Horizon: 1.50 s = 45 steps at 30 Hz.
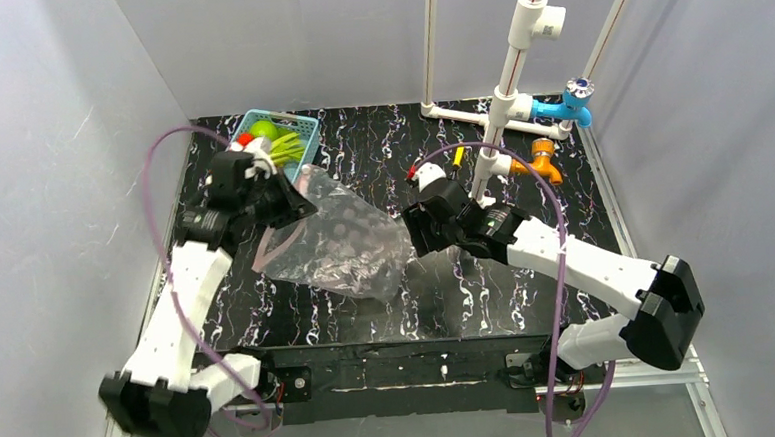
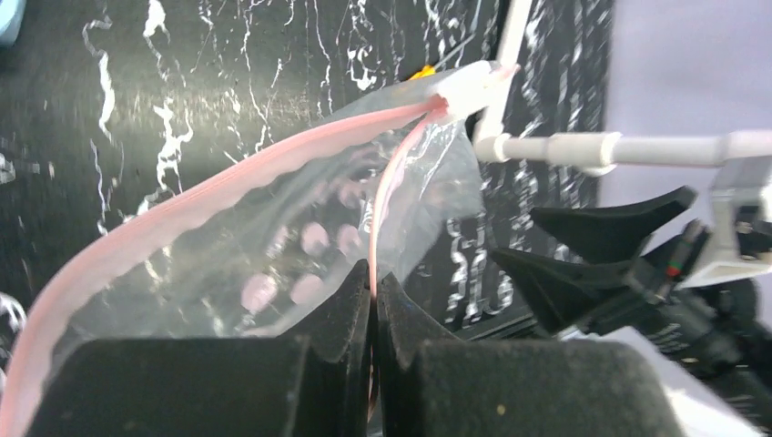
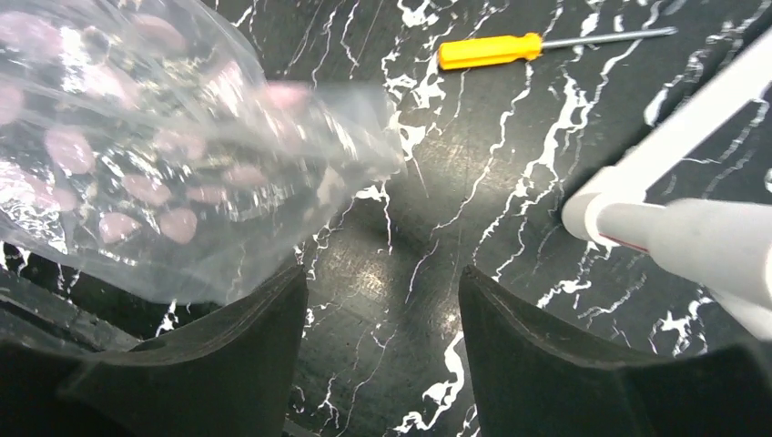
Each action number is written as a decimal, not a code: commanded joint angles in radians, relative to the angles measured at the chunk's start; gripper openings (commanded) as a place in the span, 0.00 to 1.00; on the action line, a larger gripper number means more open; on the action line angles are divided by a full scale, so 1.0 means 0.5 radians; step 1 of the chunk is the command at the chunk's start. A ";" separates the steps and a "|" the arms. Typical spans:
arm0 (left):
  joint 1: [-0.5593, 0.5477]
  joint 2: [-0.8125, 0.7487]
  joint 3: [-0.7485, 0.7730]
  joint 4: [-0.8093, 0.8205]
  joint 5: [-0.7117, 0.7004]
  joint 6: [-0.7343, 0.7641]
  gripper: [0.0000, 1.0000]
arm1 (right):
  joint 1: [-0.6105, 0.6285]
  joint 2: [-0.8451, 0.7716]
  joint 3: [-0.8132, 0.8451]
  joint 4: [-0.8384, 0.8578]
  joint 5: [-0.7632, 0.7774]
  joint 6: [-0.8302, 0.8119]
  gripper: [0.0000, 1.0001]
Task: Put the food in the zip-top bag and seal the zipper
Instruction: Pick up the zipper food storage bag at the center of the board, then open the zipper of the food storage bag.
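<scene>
Left wrist view: the left gripper [image 2: 371,284] pinches the zipper [image 2: 228,187], holding the zip-top bag [image 2: 273,264] mouth raised ahead, likely for loading. The right gripper [image 3: 382,282] is spread, bag ahead-left; the food [image 1: 265,131] lies in the basket [image 1: 309,128] near the left gripper.

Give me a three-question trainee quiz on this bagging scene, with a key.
1. True or false: the right hand is shut on the zip-top bag.
2. What does the left hand pinch? A the zipper; B the white pipe; C the yellow screwdriver.
3. Fill in: the food lies in the blue ____.
Key: 1 false, it stands open; 2 A; 3 basket.
</scene>
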 commanded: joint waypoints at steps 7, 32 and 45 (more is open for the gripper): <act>-0.019 -0.799 -0.445 -0.062 -0.513 -1.317 0.00 | 0.362 -0.122 0.508 -0.307 0.788 0.154 0.98; -0.189 -1.121 -1.206 0.703 -0.072 -2.191 0.00 | 0.975 0.120 0.237 0.832 0.323 -0.141 0.98; -0.191 -1.209 -1.547 1.044 0.147 -2.662 0.00 | 1.081 0.423 0.303 1.291 0.710 -0.250 0.98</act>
